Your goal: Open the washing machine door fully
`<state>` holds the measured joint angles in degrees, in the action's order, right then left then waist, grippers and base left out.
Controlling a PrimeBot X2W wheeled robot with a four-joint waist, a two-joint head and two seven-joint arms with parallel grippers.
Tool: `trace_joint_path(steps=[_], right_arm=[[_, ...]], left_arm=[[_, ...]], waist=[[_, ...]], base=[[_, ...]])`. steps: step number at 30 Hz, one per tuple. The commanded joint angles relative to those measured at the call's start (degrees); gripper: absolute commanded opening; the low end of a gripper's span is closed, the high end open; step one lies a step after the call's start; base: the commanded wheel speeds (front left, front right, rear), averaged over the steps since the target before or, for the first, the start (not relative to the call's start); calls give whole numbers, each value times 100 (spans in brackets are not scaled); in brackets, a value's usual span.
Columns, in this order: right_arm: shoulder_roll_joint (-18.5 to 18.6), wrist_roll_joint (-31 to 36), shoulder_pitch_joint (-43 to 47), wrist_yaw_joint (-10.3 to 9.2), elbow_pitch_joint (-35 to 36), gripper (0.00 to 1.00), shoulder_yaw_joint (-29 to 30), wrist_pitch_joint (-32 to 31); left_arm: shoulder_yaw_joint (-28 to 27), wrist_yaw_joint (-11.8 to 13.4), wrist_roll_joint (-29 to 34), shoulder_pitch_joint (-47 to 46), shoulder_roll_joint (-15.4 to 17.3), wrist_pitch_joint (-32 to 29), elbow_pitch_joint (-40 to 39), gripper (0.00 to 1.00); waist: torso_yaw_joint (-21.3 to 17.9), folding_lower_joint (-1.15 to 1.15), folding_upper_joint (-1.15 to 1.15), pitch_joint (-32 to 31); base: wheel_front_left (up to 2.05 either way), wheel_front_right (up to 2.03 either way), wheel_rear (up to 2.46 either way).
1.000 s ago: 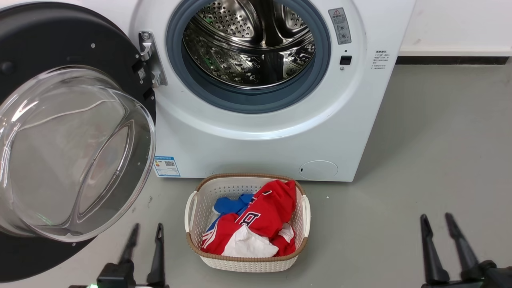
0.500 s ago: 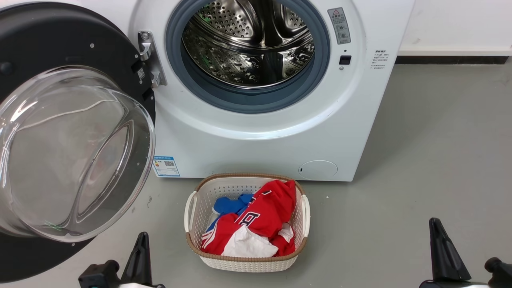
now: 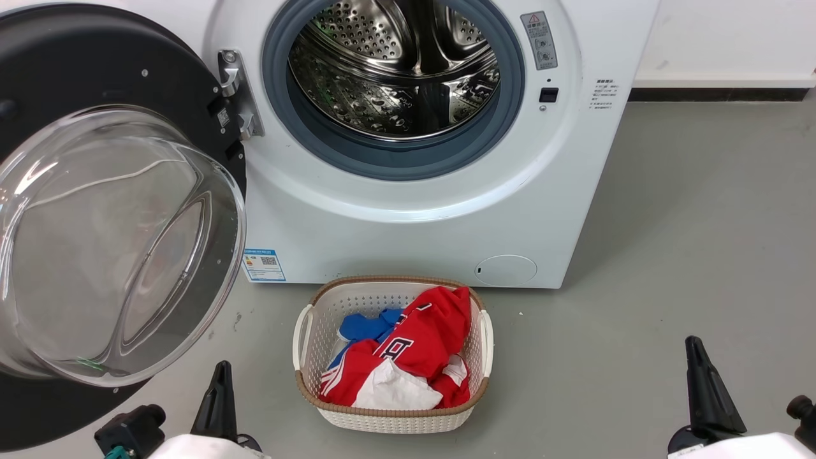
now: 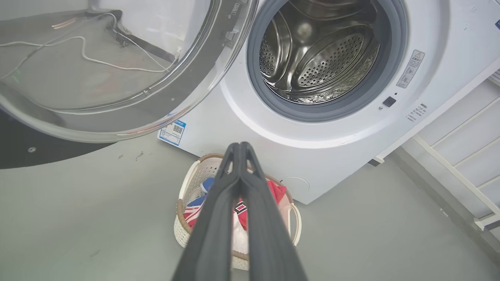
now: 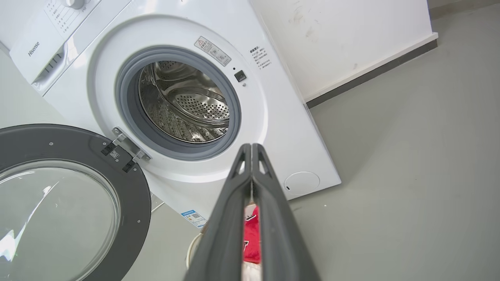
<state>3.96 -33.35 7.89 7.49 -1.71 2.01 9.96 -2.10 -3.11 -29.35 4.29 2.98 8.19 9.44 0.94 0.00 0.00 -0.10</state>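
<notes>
The washing machine (image 3: pixel 414 223) stands at the top centre with its steel drum (image 3: pixel 395 64) exposed. The washing machine door (image 3: pixel 115 242), a black disc with a clear glass bowl, hangs swung out to the left on its hinge (image 3: pixel 233 95). My left gripper (image 3: pixel 222 368) is shut and empty low on the left, below the door's lower edge and apart from it. At the lower right my right gripper (image 3: pixel 693 343) is shut too, over bare floor. The wrist views show each pair of fingertips (image 4: pixel 239 147) (image 5: pixel 250 147) pressed together, pointing at the machine (image 5: pixel 273 128).
A white laundry basket (image 3: pixel 389 279) with red, blue and white clothes sits on the grey floor right before the machine, between my grippers. A white wall and dark skirting (image 3: pixel 720 95) run to the right. White framing (image 4: pixel 461 156) stands right of the machine.
Both grippers' fingers stood apart a second ago and are now together. Both arms now show slightly more at the bottom edge. The door has not moved.
</notes>
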Motion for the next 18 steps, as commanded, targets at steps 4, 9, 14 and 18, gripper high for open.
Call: trace_joint_path(steps=[4,9,14,18], right_arm=[[70,-564,-239,1,-41,0,-6,-107],[84,-1014,-331,1,-130,0,-6,-201],[94,-1433,-421,1,-216,0,-2,-289],[101,-1756,-491,1,-282,0,3,-359]], left_arm=[[-54,-57,-561,-218,12,-116,-22,0],[-85,-90,-1009,-287,11,-222,14,0],[-115,-118,-1436,-350,10,-324,48,0],[-138,-144,-1761,-404,9,-403,76,0]], waist=[[-4,0,0,1],[-9,0,0,3],[-14,0,0,4],[-18,0,0,5]], base=[[0,0,0],[0,0,0],[0,0,0],[0,0,0]])
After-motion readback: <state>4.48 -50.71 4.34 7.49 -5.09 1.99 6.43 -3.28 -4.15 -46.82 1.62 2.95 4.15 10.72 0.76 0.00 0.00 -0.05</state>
